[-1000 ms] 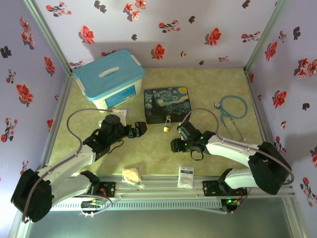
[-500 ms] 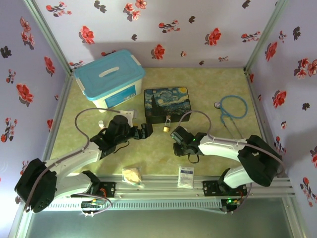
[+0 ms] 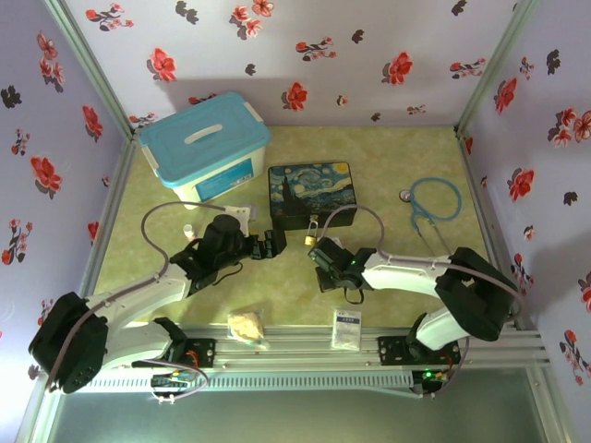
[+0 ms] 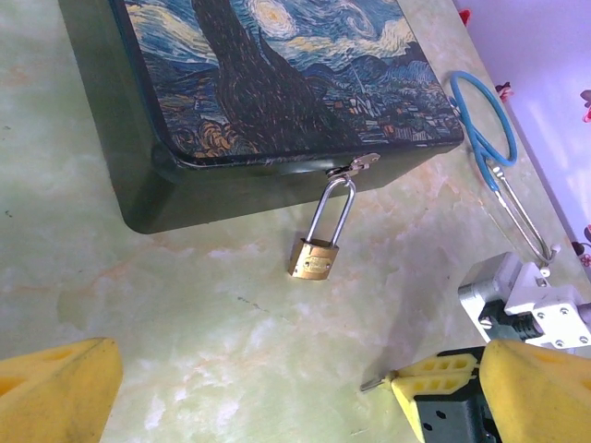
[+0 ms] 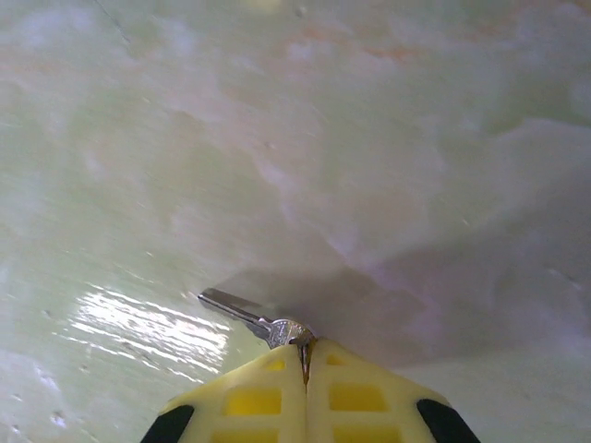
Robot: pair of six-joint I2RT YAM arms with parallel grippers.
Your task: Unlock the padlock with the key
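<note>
Closed since a second ago, my right gripper pinches the key, blade pointing ten o'clock; my left gripper stands wide apart. At my twelve o'clock the padlock hooks the tin; insertion seems next.

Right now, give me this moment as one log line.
right fingers: shut on key | left fingers: open | padlock: hanging from tin, shackle closed

Brass padlock, shackle closed, slim grey key, blade pointing left
</note>
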